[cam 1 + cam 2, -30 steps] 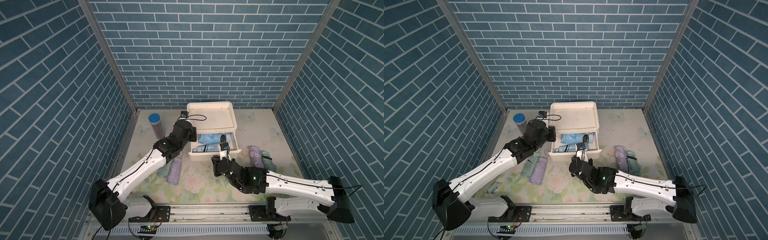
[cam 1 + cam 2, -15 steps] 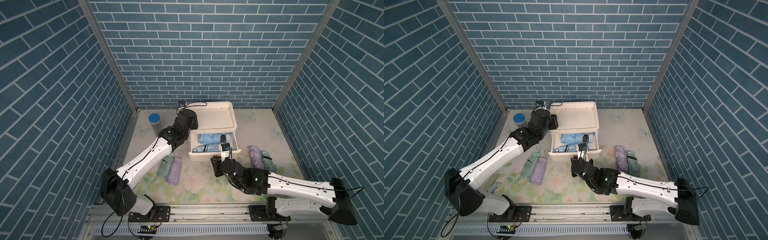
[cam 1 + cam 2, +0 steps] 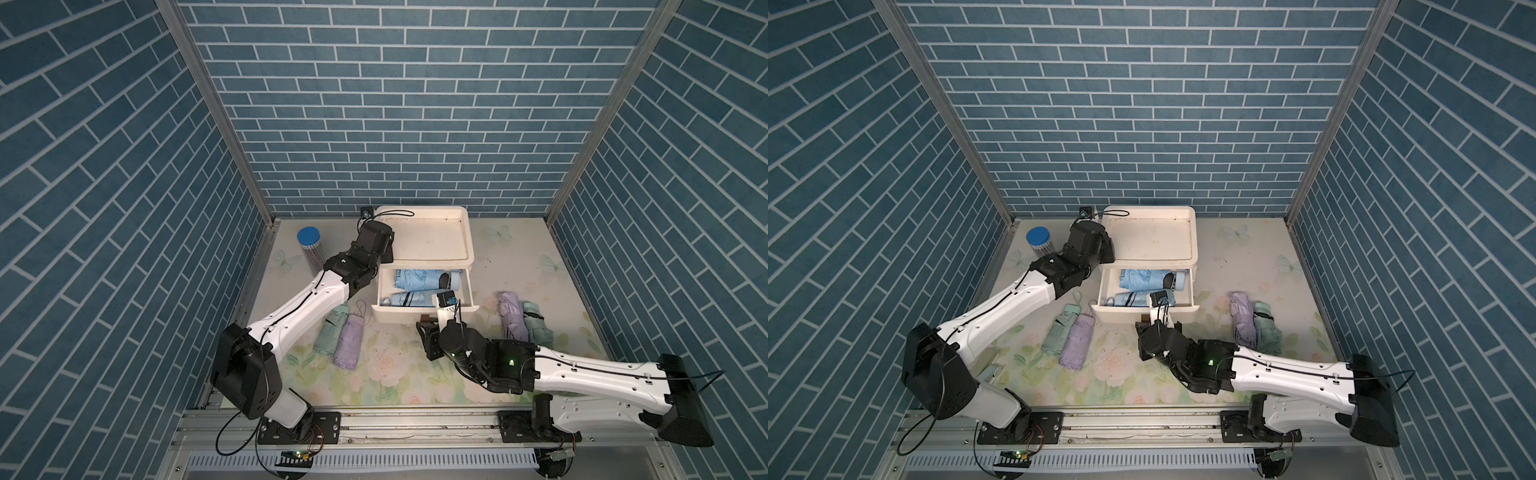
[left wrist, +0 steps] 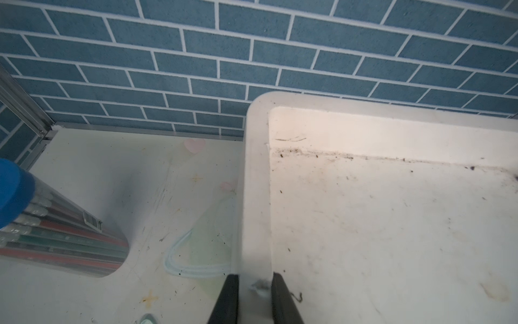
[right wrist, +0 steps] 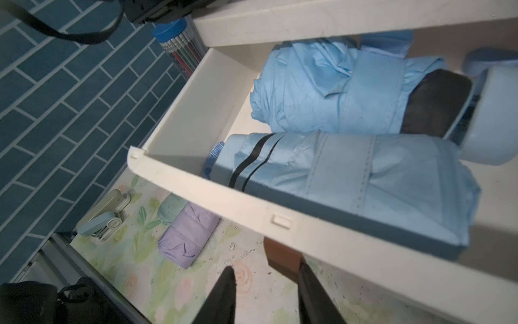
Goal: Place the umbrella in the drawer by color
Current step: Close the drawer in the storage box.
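Left fingers point(image 4: 226, 300) are clamped on the side rim of the white cabinet point(image 3: 428, 245). Right fingers point(image 5: 224, 297) stand apart, with the brown knob point(image 5: 281, 259) of the open drawer point(image 3: 399, 314) just before them. Inside the drawer lie two umbrellas side by side: the back blue umbrella point(image 3: 417, 279) and the front blue umbrella point(image 3: 409, 298). On the table point(image 3: 395, 374) lie four more. The left purple umbrella point(image 3: 348, 340) touches the left green umbrella point(image 3: 330, 330), and the right purple umbrella point(image 3: 512, 320) touches the right green umbrella point(image 3: 536, 326). One pencil jar point(image 3: 311, 249) stands near the cabinet
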`<state>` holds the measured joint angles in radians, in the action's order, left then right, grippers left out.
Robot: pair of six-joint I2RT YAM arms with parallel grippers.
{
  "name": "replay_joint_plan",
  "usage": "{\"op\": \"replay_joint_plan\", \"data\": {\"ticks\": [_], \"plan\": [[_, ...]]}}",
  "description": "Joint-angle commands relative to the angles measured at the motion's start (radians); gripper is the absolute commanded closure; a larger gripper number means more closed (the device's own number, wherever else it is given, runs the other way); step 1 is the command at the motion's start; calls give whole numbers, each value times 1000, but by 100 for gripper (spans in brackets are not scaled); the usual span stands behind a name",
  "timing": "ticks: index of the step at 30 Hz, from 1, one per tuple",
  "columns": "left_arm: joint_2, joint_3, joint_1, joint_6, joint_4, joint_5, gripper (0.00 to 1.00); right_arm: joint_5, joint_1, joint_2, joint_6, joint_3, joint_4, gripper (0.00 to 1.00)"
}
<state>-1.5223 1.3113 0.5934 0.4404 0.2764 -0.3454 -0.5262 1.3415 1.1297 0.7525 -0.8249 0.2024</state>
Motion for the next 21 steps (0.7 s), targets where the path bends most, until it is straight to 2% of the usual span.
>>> {"op": "replay_joint_plan", "data": {"ticks": [1,7,11,14,18,21], "plan": [[16,-33,-4,59,59,102,100,-3,7,11,7,2,21,57],[72,-83,3,115,79,119,100,-59,1,14,34,-17,51,52],[82,-93,12,143,98,136,100,-54,-30,20,18,-34,41,53],[78,-90,25,149,107,136,100,-55,-41,37,-12,-64,37,58],[65,-77,25,143,113,138,100,-58,-65,58,-54,-97,17,70],[49,-62,25,128,119,140,100,-66,-79,71,-76,-116,6,72]]}}
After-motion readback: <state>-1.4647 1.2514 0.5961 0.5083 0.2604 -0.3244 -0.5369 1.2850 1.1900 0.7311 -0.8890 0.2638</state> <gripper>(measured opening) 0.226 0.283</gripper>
